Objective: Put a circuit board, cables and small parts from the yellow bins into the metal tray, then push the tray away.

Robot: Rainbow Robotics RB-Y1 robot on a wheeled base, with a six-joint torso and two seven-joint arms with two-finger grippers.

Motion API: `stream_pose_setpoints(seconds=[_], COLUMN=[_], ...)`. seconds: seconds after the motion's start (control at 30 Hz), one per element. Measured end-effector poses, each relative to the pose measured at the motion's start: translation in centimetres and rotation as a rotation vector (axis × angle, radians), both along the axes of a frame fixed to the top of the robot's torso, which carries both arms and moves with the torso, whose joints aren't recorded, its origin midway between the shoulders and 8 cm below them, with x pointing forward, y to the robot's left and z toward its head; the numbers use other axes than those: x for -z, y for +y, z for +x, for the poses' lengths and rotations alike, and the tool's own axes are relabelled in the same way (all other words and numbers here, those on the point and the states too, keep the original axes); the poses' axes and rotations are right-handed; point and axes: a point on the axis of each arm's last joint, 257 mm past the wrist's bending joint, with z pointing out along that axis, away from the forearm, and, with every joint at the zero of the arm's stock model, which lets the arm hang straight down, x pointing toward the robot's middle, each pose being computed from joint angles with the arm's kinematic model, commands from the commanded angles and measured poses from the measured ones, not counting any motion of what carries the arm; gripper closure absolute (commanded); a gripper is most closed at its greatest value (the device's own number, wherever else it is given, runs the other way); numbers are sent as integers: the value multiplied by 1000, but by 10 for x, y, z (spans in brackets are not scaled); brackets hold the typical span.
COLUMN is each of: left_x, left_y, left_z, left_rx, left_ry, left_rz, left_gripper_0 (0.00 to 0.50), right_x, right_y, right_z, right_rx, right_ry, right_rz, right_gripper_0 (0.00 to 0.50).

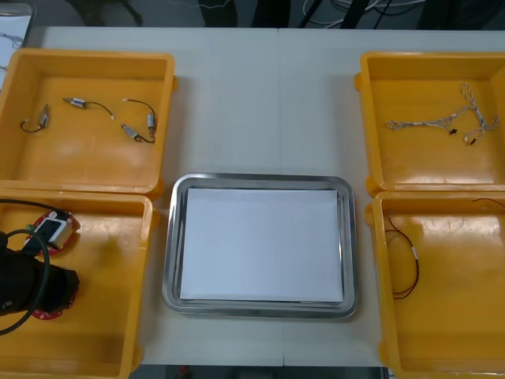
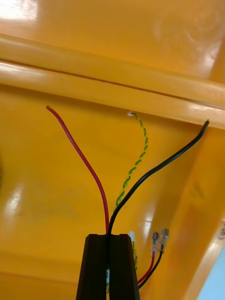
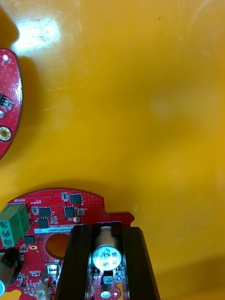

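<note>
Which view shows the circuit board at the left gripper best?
Left wrist view: the circuit board lies close up at the left gripper, its chips plain. In the front view the left arm covers most of it. The right wrist view faces cables.

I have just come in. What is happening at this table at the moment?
The left gripper is down in the near left yellow bin, its jaws closed on a round red circuit board. The right gripper is inside a second yellow bin, jaws shut on a thin red and black cable. The shiny metal tray with the white inside holds none of these things yet.
</note>
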Motion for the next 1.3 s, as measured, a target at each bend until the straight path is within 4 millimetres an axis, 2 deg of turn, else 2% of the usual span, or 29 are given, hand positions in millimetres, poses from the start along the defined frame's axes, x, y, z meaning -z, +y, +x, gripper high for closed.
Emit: stream_pose_setpoints(seconds=[0.17, 0.23, 0.27, 0.3, 0.37, 0.43, 0.5, 0.83, 1.03, 1.3], left_x=[2, 2, 2, 2, 2, 1, 1, 1, -2, -27], left_y=[-1, -2, -2, -2, -2, -2, -3, -4, -2, 10], left_z=[-1, -1, -1, -1, -1, -1, 0, 0, -2, -4], left_rx=[-10, -9, -9, -10, -10, -10, -11, -28, -60, -67], left_ry=[4, 4, 4, 4, 3, 1, -1, -1, 21, 52], left_rz=[-7, -8, -8, -8, -9, -11, -14, -23, -14, 58], left_gripper_0=[497, 294, 238, 129, 44, 14, 0, 0, 0, 0], right_x=[-21, -28, -32, -35, -41, -48, -55, -79, -84, -82], right_y=[16, 24, 27, 30, 35, 41, 47, 82, 116, 164], right_z=[-14, -20, -22, -24, -28, -31, -34, -48, -49, -47], right_rx=[-64, -89, -101, -114, -138, -168, -203, -380, -508, -659], right_ry=[2, 4, 2, 1, 2, 1, -6, -22, -56, -70], right_rz=[-32, -27, -24, -21, -25, -37, -53, -127, -181, -202], right_gripper_0=[500, 500, 500, 500, 500, 500, 500, 500, 500, 500])
